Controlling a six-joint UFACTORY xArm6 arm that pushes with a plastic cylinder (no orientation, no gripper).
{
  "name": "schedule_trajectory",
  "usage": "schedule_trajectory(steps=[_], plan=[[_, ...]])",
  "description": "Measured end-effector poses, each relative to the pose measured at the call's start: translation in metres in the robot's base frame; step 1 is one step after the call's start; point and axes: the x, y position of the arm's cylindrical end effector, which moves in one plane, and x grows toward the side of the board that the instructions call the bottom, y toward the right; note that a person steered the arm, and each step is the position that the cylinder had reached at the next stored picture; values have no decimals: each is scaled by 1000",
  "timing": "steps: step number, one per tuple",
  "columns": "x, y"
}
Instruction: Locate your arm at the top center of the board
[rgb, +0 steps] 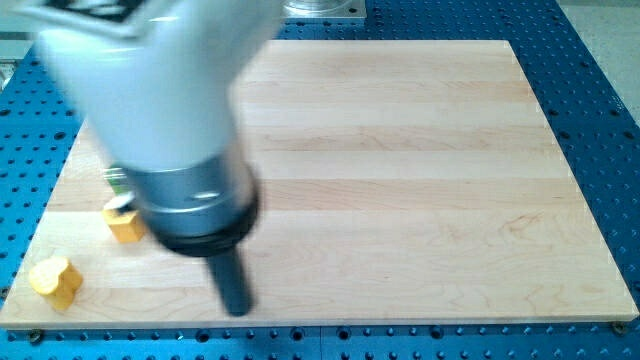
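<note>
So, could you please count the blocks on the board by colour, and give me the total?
Yellow blocks: 2, one near the view's bottom left corner and one partly behind the arm.
Green: 1 sliver at the arm's edge, shape hidden.
Total: 3 visible; the arm may hide more.
My tip is to the view's right of all of them, near the bottom edge of the board.

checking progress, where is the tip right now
My tip sits near the view's bottom edge of the board, left of centre, right of two yellow blocks.
</note>
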Motion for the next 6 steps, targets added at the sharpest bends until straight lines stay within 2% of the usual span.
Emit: schedule_trajectory(steps=[1, 2, 4, 5, 6], plan=[[-42, 81], [-133, 118], [-337, 93], [-410, 70], [-414, 52]])
